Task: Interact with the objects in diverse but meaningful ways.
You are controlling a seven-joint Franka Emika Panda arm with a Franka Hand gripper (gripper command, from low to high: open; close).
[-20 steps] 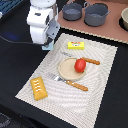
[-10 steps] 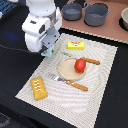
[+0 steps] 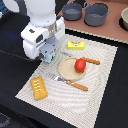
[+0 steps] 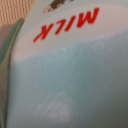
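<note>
Lighting in the exterior view was even and fairly bright, with soft shadows beside the plate (image 3: 70, 69) and the tomato (image 3: 79, 65). The picture was slightly soft overall. The wrist view was slightly soft: the milk carton (image 4: 70, 80) filled the frame slightly out of focus, its red lettering clearly legible.

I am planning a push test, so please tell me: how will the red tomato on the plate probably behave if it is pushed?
The red tomato looks round and smooth, so it would probably roll instead of sliding. The plate seems shallow, so its rim may hardly stop it. Its glossy skin might slip under a pinch.
</note>
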